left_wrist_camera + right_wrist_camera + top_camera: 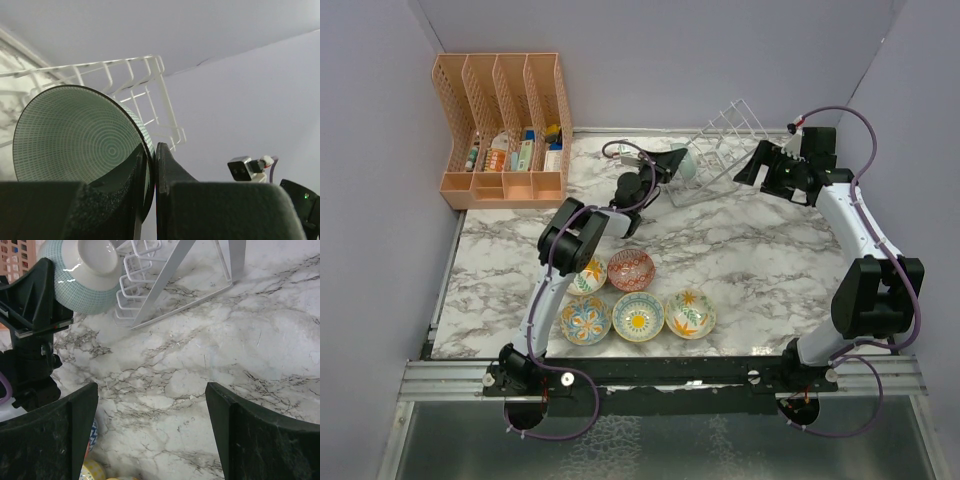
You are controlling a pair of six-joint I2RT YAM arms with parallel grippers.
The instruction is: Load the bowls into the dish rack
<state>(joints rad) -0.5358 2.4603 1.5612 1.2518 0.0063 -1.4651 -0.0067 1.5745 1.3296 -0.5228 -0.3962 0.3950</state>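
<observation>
The left claw (150, 160) pinched the rim of the round teal bowl (75, 135) right beside the thin white wire rack (725, 135). The right claw (150, 395) gaped apart near the rack, above the marble table (240, 340).

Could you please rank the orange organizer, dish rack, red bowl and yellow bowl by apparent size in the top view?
1. orange organizer
2. dish rack
3. yellow bowl and red bowl: about alike, too close to rank.
</observation>
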